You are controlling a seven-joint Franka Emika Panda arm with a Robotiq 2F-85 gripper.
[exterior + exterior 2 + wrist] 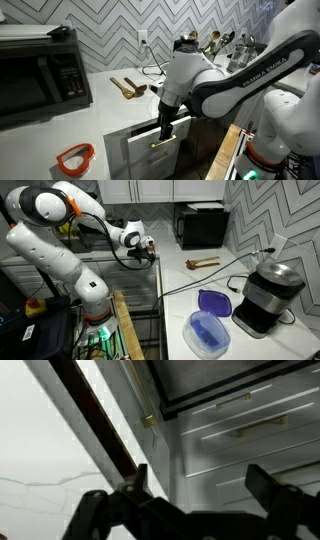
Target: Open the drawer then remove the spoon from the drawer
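My gripper [165, 130] hung with its jaws apart at the top edge of the drawer [148, 152] near the brass handle [163, 144] (the spoon was out of sight, presumably inside), so a misaligned grab might have slipped off it.

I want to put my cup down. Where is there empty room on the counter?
Bare counter lies between the microwave, the brown wooden utensils and the orange ring. It is crowded by the gripper at the drawer front.
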